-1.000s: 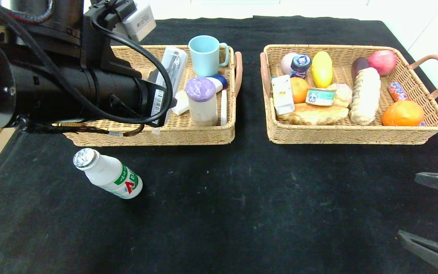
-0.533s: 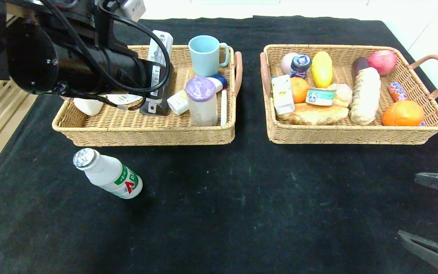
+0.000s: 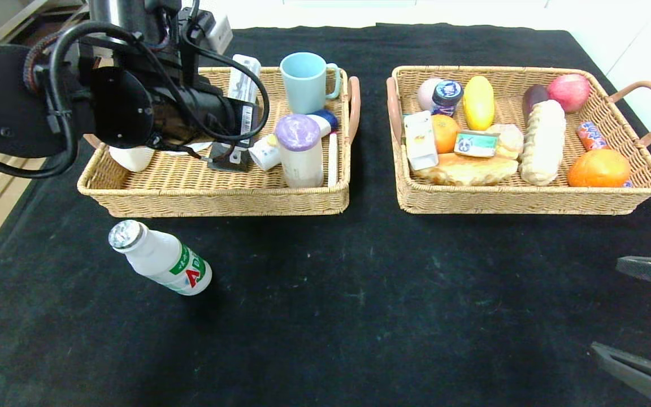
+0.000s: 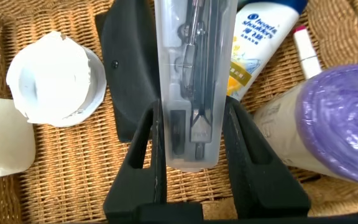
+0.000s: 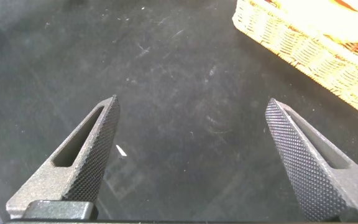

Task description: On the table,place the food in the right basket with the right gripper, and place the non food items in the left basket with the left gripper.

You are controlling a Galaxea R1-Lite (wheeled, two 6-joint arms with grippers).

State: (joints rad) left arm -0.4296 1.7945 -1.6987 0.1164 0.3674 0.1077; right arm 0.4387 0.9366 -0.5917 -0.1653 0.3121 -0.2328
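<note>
Two wicker baskets sit side by side on your black table (image 3: 359, 294): the left basket (image 3: 218, 198) with non-food, the right basket (image 3: 529, 198) crowded with food. Your left arm reaches over the left basket, and its left gripper (image 4: 194, 149) has both fingers clamped on a clear plastic case (image 4: 194, 68) with dark tools inside; you can see it hanging above the basket floor, over a flat black item (image 4: 129, 81). Beside it in that basket you have a purple-lidded jar (image 3: 299, 150), a light blue mug (image 3: 304, 82), a white cup (image 4: 53, 78) and a shampoo bottle (image 4: 257, 43). Your right gripper (image 5: 197, 155) is parked at the table's near right edge, fingers spread wide over bare cloth. One white drink bottle (image 3: 161, 259) with a green label still stands upright on the table, in front of the left basket.
</note>
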